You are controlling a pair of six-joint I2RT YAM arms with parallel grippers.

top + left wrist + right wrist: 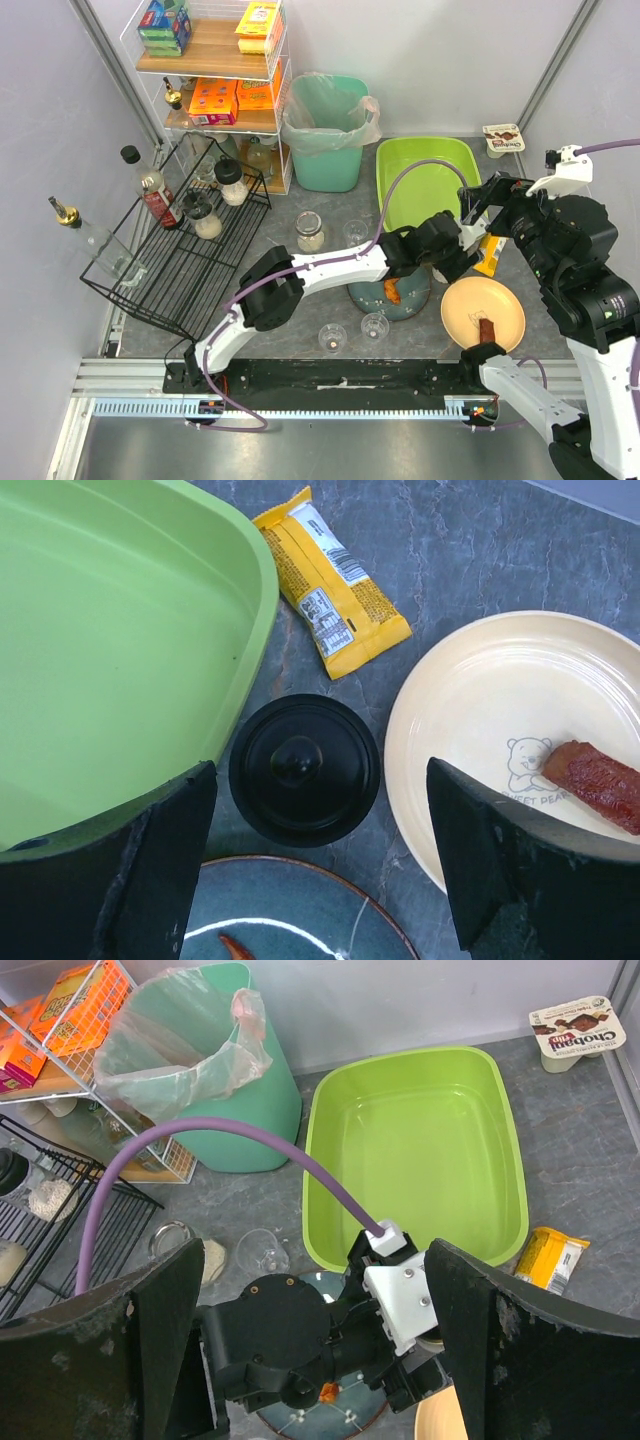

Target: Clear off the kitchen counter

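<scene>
The kitchen counter [330,215] is dark grey and stone-patterned. My left gripper [320,865] hangs open above it, its fingers [160,870] wide apart. Just ahead of them sits a round black lid [305,768] with a knob, untouched. The lid lies between the lime-green tub [110,630], a cream plate [480,710] carrying a reddish-brown food piece [600,785], and a blue-grey plate [290,910] with an orange scrap. A yellow snack packet [335,580] lies beyond the lid. My right gripper [330,1360] is open and empty, high above the left arm's wrist [300,1345].
A teal bin [325,130] with a plastic liner stands to the left of the tub [425,175]. A pudding cup [504,138] sits at the back right. Small glasses [375,326] and a jar [311,232] stand mid-counter. The black wire rack [180,260] with bottles and a white shelf [215,70] fill the left.
</scene>
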